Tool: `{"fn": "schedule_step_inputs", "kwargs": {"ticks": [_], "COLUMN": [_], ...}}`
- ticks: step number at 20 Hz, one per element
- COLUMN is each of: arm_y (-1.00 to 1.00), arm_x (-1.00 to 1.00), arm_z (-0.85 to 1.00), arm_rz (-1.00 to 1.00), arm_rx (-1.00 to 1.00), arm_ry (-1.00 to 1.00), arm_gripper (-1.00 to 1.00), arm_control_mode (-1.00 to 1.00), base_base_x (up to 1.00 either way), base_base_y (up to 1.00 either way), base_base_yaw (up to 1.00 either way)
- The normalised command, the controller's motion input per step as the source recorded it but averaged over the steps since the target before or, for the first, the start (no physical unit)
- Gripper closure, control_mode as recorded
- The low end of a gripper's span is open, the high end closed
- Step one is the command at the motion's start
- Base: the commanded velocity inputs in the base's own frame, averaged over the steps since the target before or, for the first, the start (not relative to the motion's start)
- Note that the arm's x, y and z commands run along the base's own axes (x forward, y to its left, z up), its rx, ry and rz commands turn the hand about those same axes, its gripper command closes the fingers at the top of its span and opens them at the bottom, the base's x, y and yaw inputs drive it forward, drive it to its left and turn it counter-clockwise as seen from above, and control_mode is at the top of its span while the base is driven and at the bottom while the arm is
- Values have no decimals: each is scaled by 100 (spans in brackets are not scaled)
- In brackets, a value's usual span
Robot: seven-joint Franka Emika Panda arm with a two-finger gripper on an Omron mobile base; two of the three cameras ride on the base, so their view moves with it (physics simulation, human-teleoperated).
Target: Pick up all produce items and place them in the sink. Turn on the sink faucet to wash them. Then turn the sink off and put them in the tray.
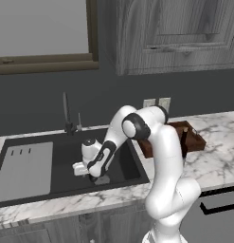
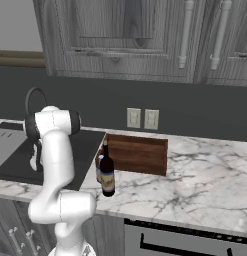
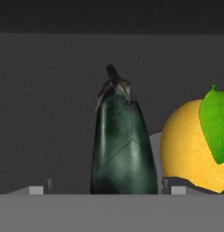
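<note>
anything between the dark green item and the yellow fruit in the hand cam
Nothing lies between them. In the hand view the dark green item and yellow fruit stand side by side, with a narrow strip of light grey showing in the gap.

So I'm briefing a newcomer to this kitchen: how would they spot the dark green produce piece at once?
Start at the large dark grey rectangular sink set in the marbled counter; the white arm's gripper reaches down into its basin. Right in front of the gripper stands the dark green oval vegetable, tapering to a withered brown stem. Unlike the round bright yellow fruit with a green leaf beside it, it is tall, narrow and glossy dark.
</note>
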Motion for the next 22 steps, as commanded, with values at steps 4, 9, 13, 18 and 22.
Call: {"fn": "schedule_step_inputs", "kwargs": {"ticks": [4, 9, 13, 18, 22], "arm_y": [-28, -10, -4, -16, -32], "arm_x": [-2, 0, -3, -16, -36], "arm_z": [-16, -27, -38, -38, -29], "arm_rz": [0, 0, 0, 0, 0], "arm_rx": [0, 0, 0, 0, 0], "arm_ry": [0, 0, 0, 0, 0], "arm_gripper": [-100, -100, -100, -100, -100], "arm_control_mode": [-100, -100, -100, -100, -100], "base_base_x": [0, 0, 0, 0, 0], "base_base_y": [0, 0, 0, 0, 0], "base_base_yaw": [0, 0, 0, 0, 0]}}
